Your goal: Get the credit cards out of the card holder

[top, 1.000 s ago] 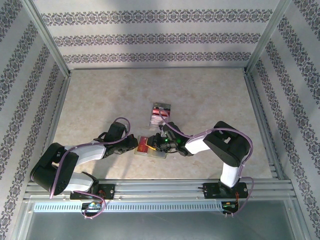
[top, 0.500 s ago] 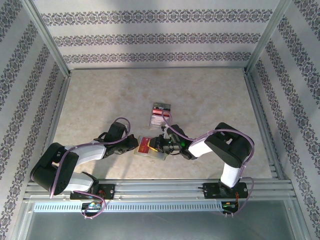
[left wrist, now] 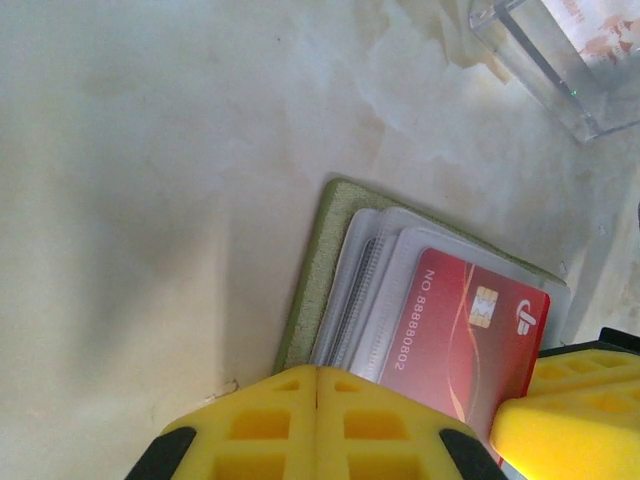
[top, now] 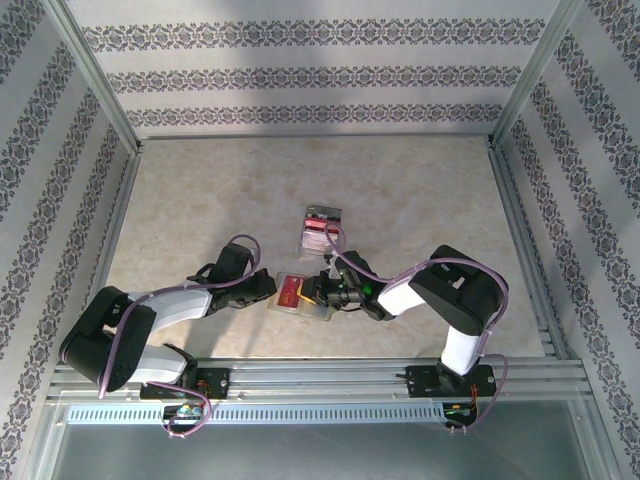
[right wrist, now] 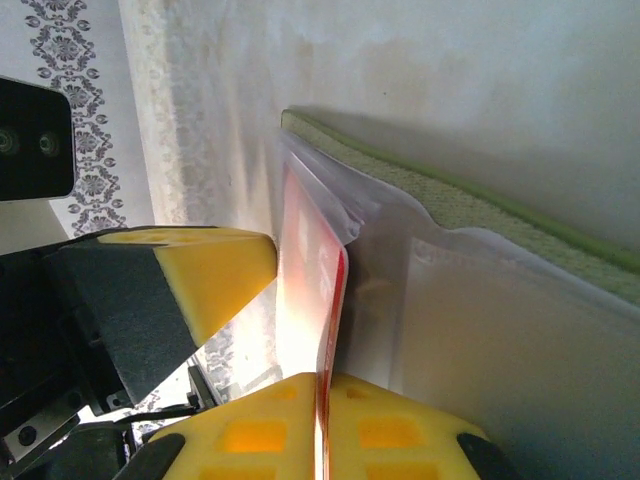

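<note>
at the near middle of the table (top: 200,200), between the two arms, the card holder (top: 297,300) lies open and flat. its olive cover faces down and its translucent pockets (left wrist: 370,270) face up. a clear tray (top: 321,228) stands near it on the far side, apart from it.

left gripper (left wrist: 317,378): pads pressed together, nothing visible between them. it sits at one edge of the card holder. it is judged to be pinning the holder to the table, though contact cannot be confirmed.

right gripper (right wrist: 322,388): pads closed on the thin edge of the red card (right wrist: 312,280), at the opposite side of the holder. the card carries a chip and a printed number and lies over the pockets. in the left wrist view most of its face is exposed, with one end beside the right gripper's pad.

progress: the step in hand is judged to be extraction of a first card. the grip looks established, but the card is not yet clear of the holder. whether it is partly drawn from its sleeve or fully seated cannot be told.

remaining: draw the red card free and set it down on the table, then work through the other pockets. those pockets look grey and cloudy, so whether they hold further cards cannot be told.
</note>
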Controlling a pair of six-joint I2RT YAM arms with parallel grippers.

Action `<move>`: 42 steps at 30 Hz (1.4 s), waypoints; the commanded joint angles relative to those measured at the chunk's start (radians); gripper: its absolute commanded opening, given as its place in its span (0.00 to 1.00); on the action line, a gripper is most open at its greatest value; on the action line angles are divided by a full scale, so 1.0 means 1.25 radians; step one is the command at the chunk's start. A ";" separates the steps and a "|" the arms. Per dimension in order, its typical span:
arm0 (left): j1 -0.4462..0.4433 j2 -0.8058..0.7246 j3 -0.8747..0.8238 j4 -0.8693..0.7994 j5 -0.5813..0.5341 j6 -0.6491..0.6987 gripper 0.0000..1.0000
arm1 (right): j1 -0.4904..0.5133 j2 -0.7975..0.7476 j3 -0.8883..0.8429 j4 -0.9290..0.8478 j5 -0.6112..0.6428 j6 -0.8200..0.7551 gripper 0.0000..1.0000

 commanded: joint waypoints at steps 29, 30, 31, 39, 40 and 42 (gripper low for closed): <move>-0.015 0.087 0.049 -0.047 0.014 0.035 0.00 | -0.013 0.002 -0.006 0.005 -0.012 0.001 0.13; -0.016 0.087 0.045 -0.049 0.009 0.034 0.00 | -0.014 -0.001 -0.008 0.006 -0.012 0.000 0.13; -0.016 0.087 0.040 -0.049 0.006 0.034 0.00 | -0.014 -0.003 -0.010 0.008 -0.012 0.001 0.15; -0.016 0.091 0.032 -0.067 -0.011 0.038 0.00 | -0.015 -0.007 -0.026 0.057 -0.023 0.018 0.17; -0.016 0.091 0.032 -0.069 -0.011 0.041 0.00 | -0.018 -0.010 -0.027 0.059 -0.023 0.018 0.17; -0.016 0.091 0.033 -0.072 -0.013 0.040 0.00 | -0.019 -0.017 -0.031 0.059 -0.021 0.018 0.17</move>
